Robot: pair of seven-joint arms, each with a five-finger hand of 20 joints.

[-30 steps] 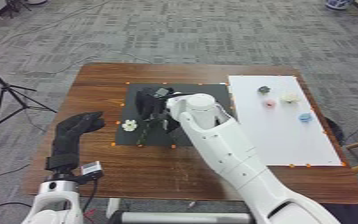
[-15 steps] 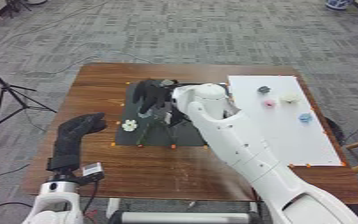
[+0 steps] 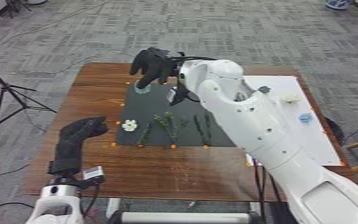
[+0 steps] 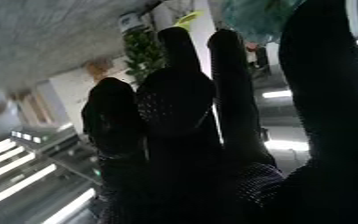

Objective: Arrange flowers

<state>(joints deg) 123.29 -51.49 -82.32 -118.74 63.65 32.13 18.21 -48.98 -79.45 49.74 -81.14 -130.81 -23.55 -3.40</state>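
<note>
In the head view my right hand point(image 3: 156, 66) is over the left part of the table, with fingers spread. A pale teal, see-through vase-like thing point(image 3: 143, 88) is held in it, above the dark mat. In the right wrist view my right hand point(image 4: 180, 100) has its fingers apart, with a teal glassy thing point(image 4: 254, 17) between them. A white flower point(image 3: 129, 125) and several green stems point(image 3: 167, 125) lie on the dark mat point(image 3: 186, 107). My left hand point(image 3: 80, 130) hovers nearly closed over the table's left side.
On the white board point(image 3: 318, 135) at the right are a cream flower point(image 3: 290, 99), a blue flower point(image 3: 305, 117) and a dark one point(image 3: 264, 89). My right arm crosses the mat's right side and the board. A tripod point(image 3: 8, 87) stands left of the table.
My right hand has moved up, with its fingers now spread. The stems on the mat have come into view, while the arm now covers the pink flower.
</note>
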